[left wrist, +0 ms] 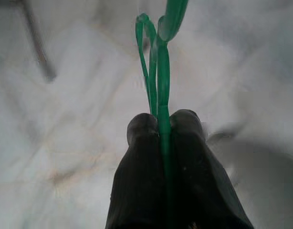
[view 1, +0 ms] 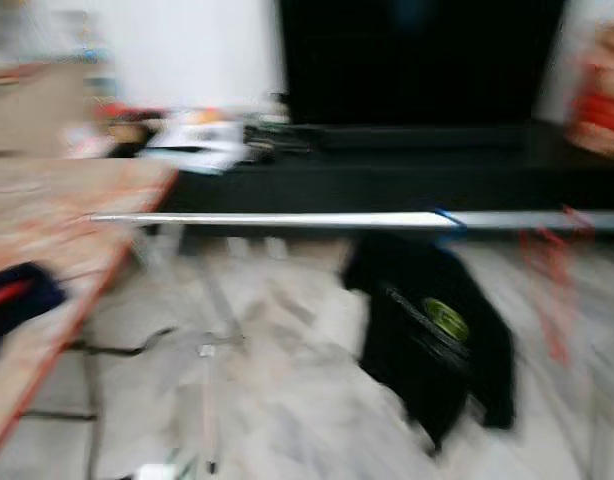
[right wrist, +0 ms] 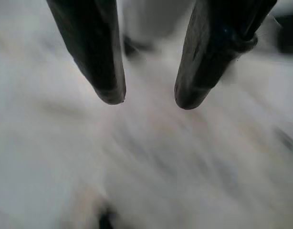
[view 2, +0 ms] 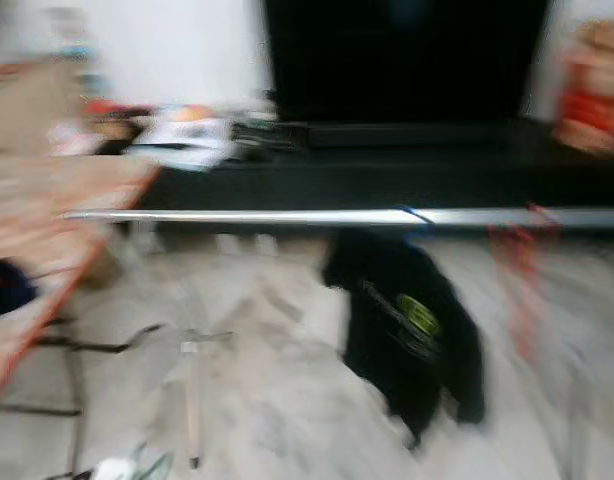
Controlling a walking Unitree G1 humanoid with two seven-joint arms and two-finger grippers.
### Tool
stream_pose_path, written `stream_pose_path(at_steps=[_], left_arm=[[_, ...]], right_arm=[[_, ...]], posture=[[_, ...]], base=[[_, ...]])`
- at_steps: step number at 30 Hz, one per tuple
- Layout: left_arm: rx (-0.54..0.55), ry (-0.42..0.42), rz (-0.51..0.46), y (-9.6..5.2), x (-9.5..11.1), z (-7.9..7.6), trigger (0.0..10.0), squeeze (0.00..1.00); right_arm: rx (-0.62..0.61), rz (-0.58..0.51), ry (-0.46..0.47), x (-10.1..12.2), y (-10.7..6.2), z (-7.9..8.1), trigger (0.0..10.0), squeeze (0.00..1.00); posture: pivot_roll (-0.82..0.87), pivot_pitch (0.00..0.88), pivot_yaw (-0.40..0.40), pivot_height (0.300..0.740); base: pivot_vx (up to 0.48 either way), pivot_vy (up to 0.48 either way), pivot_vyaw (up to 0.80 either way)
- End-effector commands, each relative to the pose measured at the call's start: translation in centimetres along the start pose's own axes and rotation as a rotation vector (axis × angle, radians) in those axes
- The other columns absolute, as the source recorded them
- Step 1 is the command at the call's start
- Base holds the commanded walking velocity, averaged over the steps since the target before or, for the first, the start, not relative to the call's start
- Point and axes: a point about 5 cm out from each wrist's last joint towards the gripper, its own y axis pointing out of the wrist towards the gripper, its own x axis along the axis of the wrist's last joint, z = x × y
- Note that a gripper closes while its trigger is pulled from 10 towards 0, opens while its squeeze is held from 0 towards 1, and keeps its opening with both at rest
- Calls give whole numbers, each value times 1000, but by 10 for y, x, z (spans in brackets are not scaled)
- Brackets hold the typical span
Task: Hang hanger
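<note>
My left gripper (left wrist: 163, 125) is shut on a green plastic hanger (left wrist: 158, 62), whose thin bars stick out past the black fingertips (left wrist: 141, 126) over pale floor. My right gripper (right wrist: 149, 100) is open, nothing between its fingers (right wrist: 106, 81), above blurred pale floor. In the head views a silver clothes rail (view 1: 287, 219) runs across the middle. A black garment (view 1: 432, 335) with a yellow-green print hangs from it right of centre, and a red hanger (view 1: 552, 280) hangs further right. The head views are blurred.
A red-edged table (view 1: 57, 250) with a dark cloth (view 1: 12, 295) stands at the left. Behind the rail is a low black cabinet (view 1: 387, 170) with clutter (view 1: 197, 140) on its left end and a dark screen (view 1: 417, 60) above. Rack legs (view 1: 207, 350) cross the marble floor.
</note>
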Motion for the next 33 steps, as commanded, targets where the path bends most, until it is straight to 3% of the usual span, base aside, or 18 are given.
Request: stream_pose_path(at_steps=[1, 19, 25, 33], left_arm=[[-18, -9, 4, 2, 2, -9, 10000, 0], [-23, -11, 23, 0, -6, -11, 10000, 0], [-27, 4, 32, 0, -7, -11, 10000, 0], [-43, 42, 25, 3, 1, -29, 10000, 0]], right_arm=[[-27, 23, 2, -10, -4, -11, 10000, 0], [-24, 28, -8, -12, -4, -11, 10000, 0], [-22, 30, -12, -12, -4, -10, 10000, 0], [-18, 34, -17, -13, -4, -9, 10000, 0]], posture=[[30, 0, 26, 740], [30, 0, 18, 740], [31, 0, 18, 740], [29, 0, 25, 740]], base=[[285, 0, 0], [283, 0, 0], [0, 0, 0], [0, -235, 0]])
